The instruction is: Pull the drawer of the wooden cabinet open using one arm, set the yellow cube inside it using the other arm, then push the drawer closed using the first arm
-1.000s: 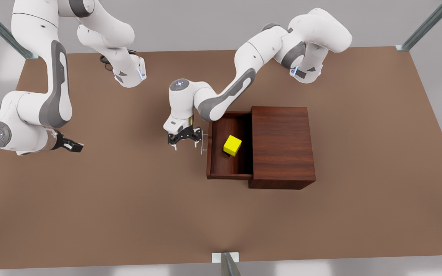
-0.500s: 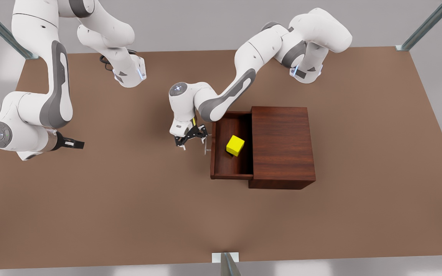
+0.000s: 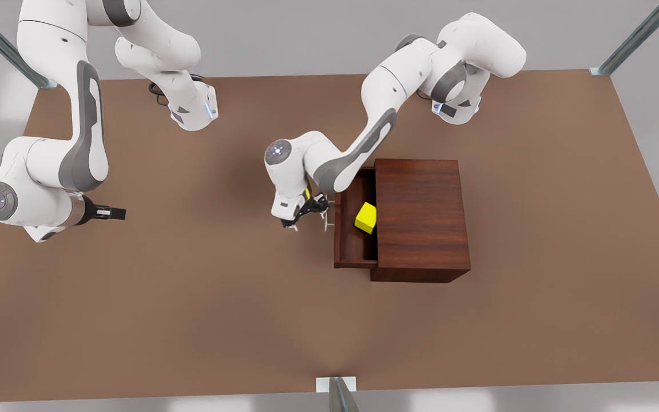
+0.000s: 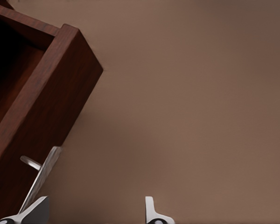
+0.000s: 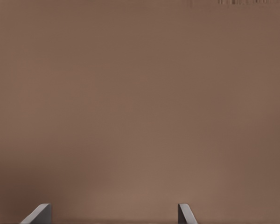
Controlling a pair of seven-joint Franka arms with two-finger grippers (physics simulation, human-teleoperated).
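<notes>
Inside the drawer (image 3: 349, 243) (half open) — the yellow cube (image 3: 365, 217), tilted.

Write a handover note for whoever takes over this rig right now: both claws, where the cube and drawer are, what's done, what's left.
Left claw: open, at the drawer's silver handle, one finger against the bar, nothing gripped.
Right claw: open, empty, waiting over bare table at the front view's left.
Yellow cube: inside the drawer, partly under the cabinet top.
Done: drawer opened, cube placed; the drawer has slid well in over the last second.
Left: finish pushing the drawer fully shut, then back the left arm away.
</notes>
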